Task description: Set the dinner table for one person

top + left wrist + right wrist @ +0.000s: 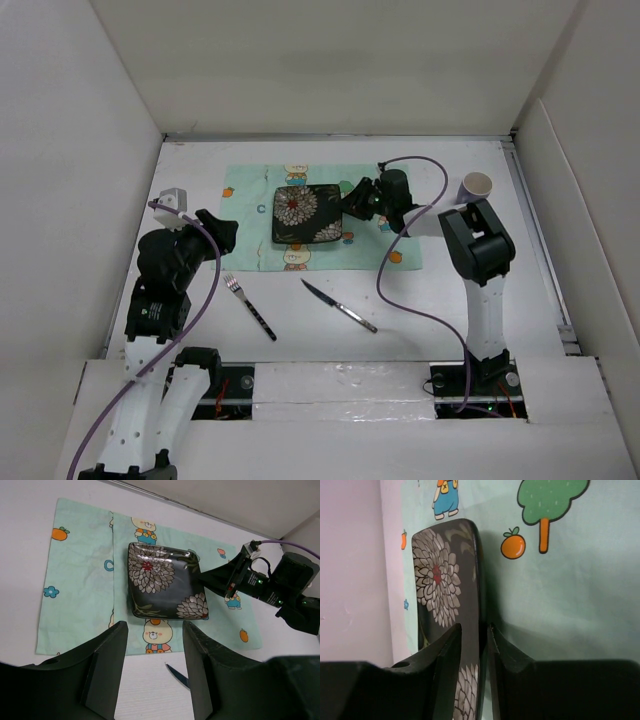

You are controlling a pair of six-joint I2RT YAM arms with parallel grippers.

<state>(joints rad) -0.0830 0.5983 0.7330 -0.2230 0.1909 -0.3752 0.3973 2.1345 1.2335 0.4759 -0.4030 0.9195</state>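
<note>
Nearest of all, the left arm is standing at the near edge, its left gripper hanging to the left of the plate, while the right gripper is reaching in at the plate's right edge. Beneath the plate a placemat is lying on the dinner table, the broad matte white surface carrying everything; I judge it rigid and flat, nothing to lift, only a firm bed to set things on. A fork and knife are lying nearer than the plate, a cup well to its right. Through the left wrist, the fingers are standing spread, nothing between them, on the plate's near side; the plate is showing glossy, dark and square, probably hard, slick and breakable, best taken by its raised rim. The placemat is looking thin, soft and creased. Through the right wrist, the fingers are straddling that rim; whether they are pinching I cannot tell.
</note>
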